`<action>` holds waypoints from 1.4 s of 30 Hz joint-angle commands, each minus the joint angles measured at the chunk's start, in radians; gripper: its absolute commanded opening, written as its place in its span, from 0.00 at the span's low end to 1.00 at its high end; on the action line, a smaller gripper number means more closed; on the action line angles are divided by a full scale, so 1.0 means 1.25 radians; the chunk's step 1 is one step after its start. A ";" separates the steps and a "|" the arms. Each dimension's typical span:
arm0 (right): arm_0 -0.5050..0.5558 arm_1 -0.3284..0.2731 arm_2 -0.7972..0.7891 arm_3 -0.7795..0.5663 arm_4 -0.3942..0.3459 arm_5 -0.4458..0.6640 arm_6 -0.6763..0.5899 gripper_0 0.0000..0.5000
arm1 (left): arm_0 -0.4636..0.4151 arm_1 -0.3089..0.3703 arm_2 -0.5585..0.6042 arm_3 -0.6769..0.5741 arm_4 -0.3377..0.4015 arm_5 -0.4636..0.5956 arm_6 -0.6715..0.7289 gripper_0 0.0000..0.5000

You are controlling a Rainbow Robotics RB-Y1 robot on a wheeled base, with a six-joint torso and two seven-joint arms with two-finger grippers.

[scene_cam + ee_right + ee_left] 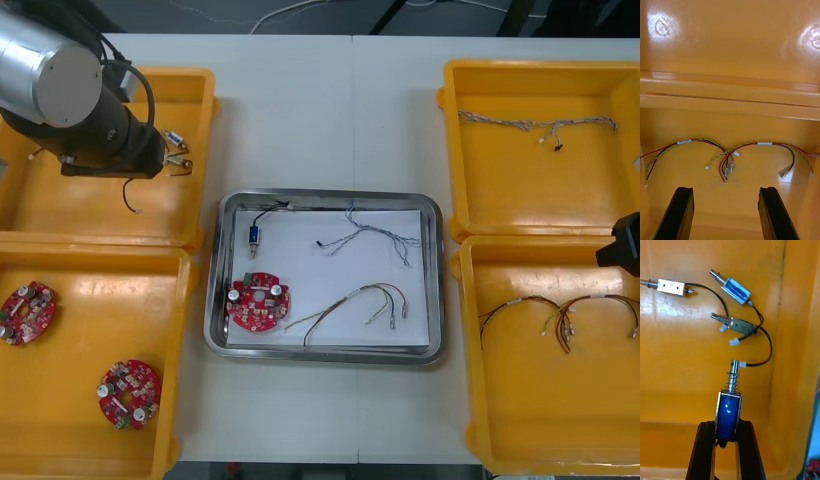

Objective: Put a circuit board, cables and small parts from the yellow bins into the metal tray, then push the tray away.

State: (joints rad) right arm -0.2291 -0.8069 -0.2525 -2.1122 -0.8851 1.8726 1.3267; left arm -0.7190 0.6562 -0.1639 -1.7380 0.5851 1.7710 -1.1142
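Observation:
In the left wrist view my left gripper (727,429) is shut on a small metal part (728,412) with a blue body, a spring and a pin, held above the bin floor. Three more small metal parts (736,290) with black leads lie just beyond it. In the front view my left arm (90,110) reaches over the far left yellow bin (205,150). My right gripper (727,197) is open, hovering over red and yellow cables (726,153) in the near right bin (560,440). The metal tray (432,300) holds a circuit board (258,302), a small metal part (255,237) and cables.
Two red circuit boards (27,312) lie in the near left bin (180,330). A twisted blue and white cable (535,125) lies in the far right bin (460,150). In the tray lie a blue and white cable (370,238) and a red and yellow cable (350,305).

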 commanded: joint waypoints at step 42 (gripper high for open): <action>0.015 -0.027 -0.024 -0.022 0.006 -0.009 0.016 1.00 | -0.140 0.074 -0.565 -0.188 0.007 -0.261 0.624 0.00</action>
State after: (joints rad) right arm -0.2214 -0.8069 -0.2539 -2.1126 -0.8847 1.8678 1.3267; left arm -0.8484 0.7414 -0.8198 -1.9438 0.6280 1.4725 -0.3939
